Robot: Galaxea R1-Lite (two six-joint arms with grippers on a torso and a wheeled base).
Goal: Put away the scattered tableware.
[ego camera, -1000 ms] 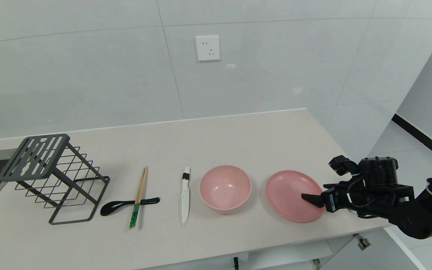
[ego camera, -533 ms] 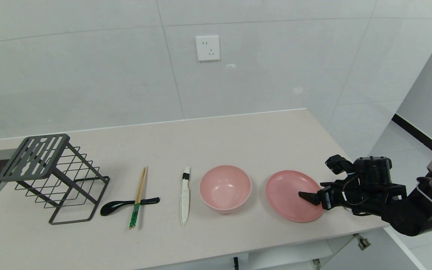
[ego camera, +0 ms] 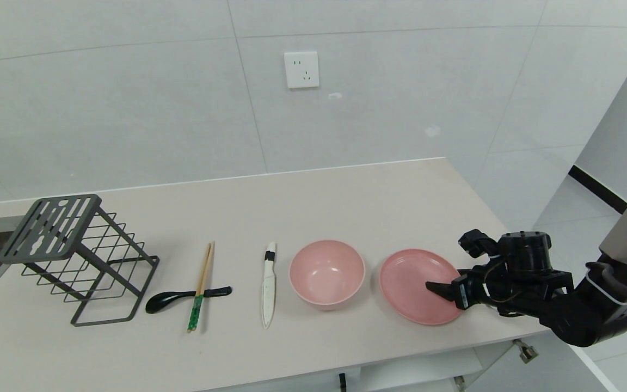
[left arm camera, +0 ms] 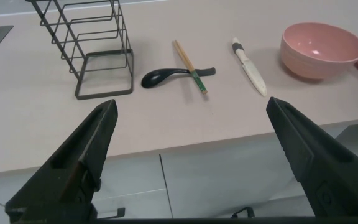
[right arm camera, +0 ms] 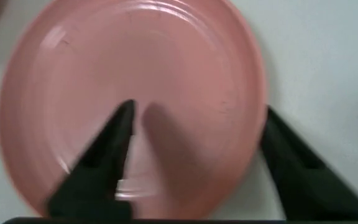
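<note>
Pink plate (ego camera: 409, 283) edge straddled by the spread right gripper (right arm camera: 199, 111)

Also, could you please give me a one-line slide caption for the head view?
Right gripper open astride the rim of the plate; bowl, knife, chopsticks, spoon and rack lie to its left.

Blurred in the right wrist view, the pink plate (right arm camera: 135, 74) loses part of its rim behind 1 finger of the right gripper (right arm camera: 199, 109). The left wrist view's edges crop the plate and the wire rack (left arm camera: 98, 37). The 2 chopsticks (ego camera: 200, 288) cover the spoon's (ego camera: 158, 300) mid-handle.
</note>
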